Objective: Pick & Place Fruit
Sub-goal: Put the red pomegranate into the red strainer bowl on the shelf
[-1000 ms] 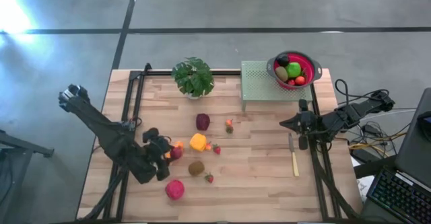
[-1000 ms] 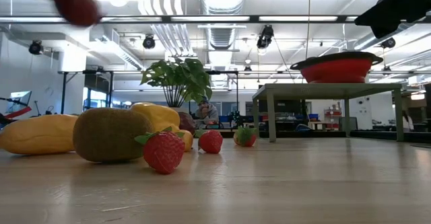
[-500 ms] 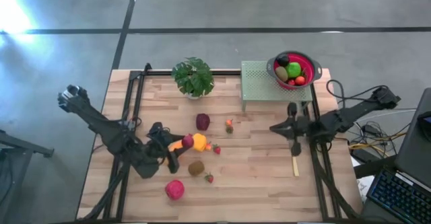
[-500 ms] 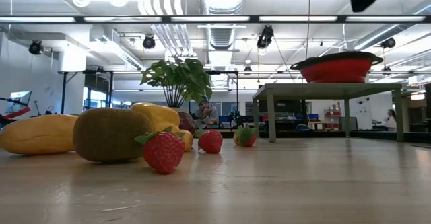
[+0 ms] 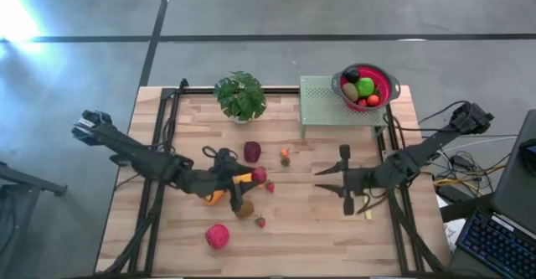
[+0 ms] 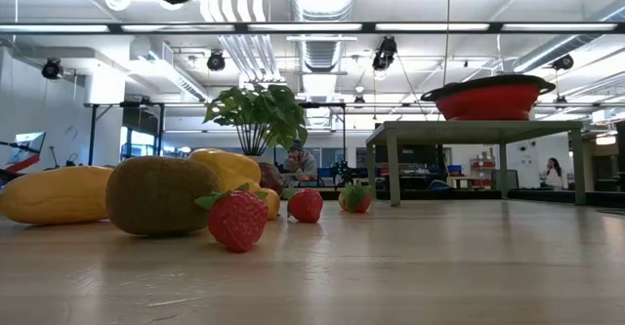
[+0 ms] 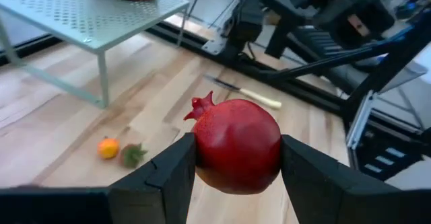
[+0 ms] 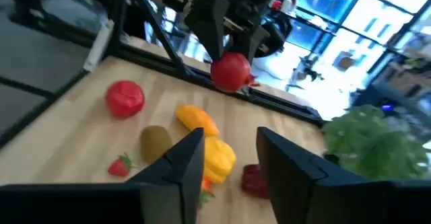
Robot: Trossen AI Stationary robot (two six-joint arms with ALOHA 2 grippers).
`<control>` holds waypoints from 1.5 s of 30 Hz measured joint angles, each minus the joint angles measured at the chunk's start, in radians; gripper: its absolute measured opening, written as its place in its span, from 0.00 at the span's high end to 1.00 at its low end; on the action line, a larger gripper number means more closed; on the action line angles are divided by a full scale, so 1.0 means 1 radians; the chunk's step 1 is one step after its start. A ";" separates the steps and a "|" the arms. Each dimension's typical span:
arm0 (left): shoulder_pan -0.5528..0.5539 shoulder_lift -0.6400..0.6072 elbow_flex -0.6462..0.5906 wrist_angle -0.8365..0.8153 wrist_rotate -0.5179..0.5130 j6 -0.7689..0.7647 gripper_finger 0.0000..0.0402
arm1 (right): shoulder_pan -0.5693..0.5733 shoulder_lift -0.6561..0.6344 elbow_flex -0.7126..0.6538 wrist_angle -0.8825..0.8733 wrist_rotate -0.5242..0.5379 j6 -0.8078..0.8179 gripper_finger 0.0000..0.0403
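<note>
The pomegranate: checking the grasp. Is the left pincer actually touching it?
Touching. In the left wrist view both dark fingers of the left pincer press against the sides of the pomegranate, which hangs clear above the table.

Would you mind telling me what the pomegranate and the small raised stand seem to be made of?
Pomegranate: probably moulded plastic, since its red skin is smooth and even with a soft sheen. Raised stand: likely painted metal, a pale green sheet perforated with regular holes on thin straight legs.

Red pomegranate [image 7: 237, 145] clamped in the left claw [image 7: 236, 158], above wooden table [image 7: 60, 130], knife [image 7: 246, 93] beyond.
</note>
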 joint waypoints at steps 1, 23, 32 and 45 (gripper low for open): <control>0.013 0.000 -0.010 0.027 0.017 0.014 0.50 | 0.012 0.020 0.020 -0.015 0.026 -0.004 0.64; 0.143 0.001 -0.087 0.367 0.196 -0.046 0.50 | 0.033 0.313 0.389 -0.383 0.269 0.061 0.12; 0.184 0.001 -0.087 0.425 0.284 -0.064 0.50 | 0.032 0.428 0.466 -0.341 0.293 -0.061 0.10; 0.195 0.002 -0.085 0.437 0.395 0.000 0.50 | -0.063 0.532 0.562 -0.195 0.301 -0.241 0.10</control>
